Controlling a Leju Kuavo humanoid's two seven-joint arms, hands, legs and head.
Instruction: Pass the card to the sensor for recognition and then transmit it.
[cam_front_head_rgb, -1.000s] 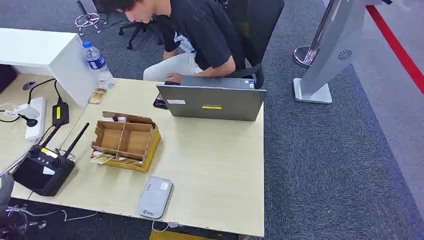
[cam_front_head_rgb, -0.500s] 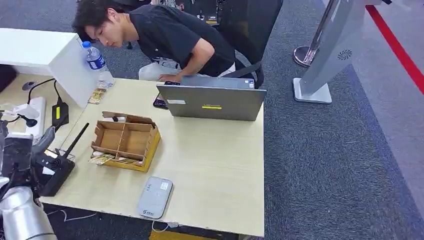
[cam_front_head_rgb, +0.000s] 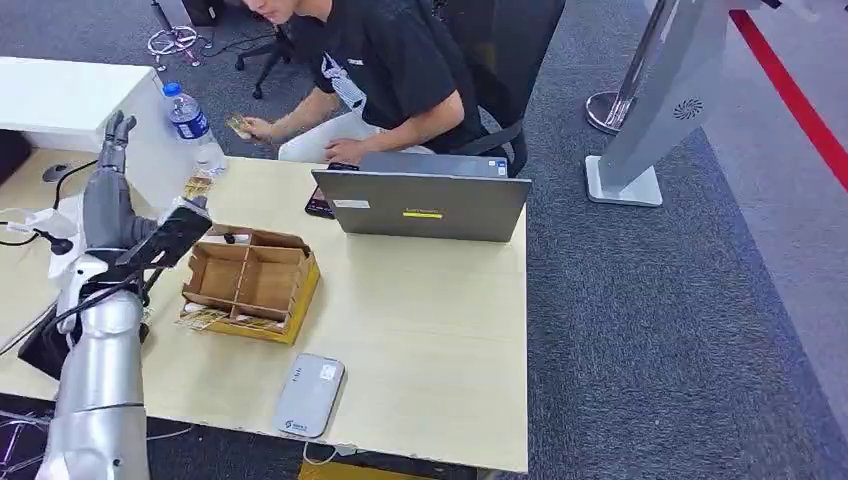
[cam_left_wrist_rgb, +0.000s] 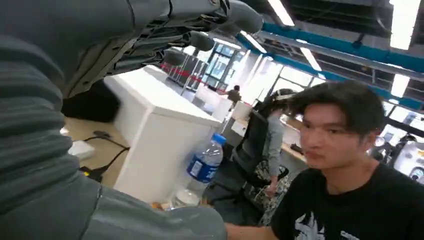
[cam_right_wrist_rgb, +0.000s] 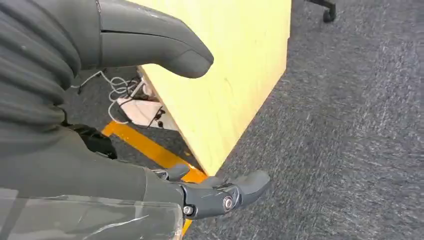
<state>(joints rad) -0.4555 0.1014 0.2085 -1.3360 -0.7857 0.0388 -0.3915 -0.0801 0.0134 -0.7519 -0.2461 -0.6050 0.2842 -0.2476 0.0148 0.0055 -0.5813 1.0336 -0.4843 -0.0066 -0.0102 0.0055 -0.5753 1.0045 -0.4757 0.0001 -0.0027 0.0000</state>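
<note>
At the far left of the head view the left robot hand (cam_front_head_rgb: 113, 135) is raised above the surface (cam_front_head_rgb: 420, 330) with its fingers (cam_front_head_rgb: 117, 125) apart and pointing up, holding nothing; the left wrist view shows the same spread fingers (cam_left_wrist_rgb: 200, 40) facing the person (cam_left_wrist_rgb: 345, 175). Just right of it, beyond the water bottle (cam_front_head_rgb: 192, 125), the person's hand (cam_front_head_rgb: 258, 128) holds out the card (cam_front_head_rgb: 238, 125), clear of the surface and well apart from the robot's fingers. The card looks thin, light and stiff, likely smooth and slippery, so it probably wants a pinch on its flat faces near the free edge opposite the person's fingers, firm enough to stop it sliding but not bending it. Nearer the robot sits an open cardboard box (cam_front_head_rgb: 250, 285), and at the front edge the grey sensor (cam_front_head_rgb: 310, 395) lies flat, where the card should be presented. A laptop (cam_front_head_rgb: 420, 205) stands further back. The right robot hand (cam_right_wrist_rgb: 165, 115) hangs beside the surface's edge over carpet, thumb and fingers parted, holding nothing.
</note>
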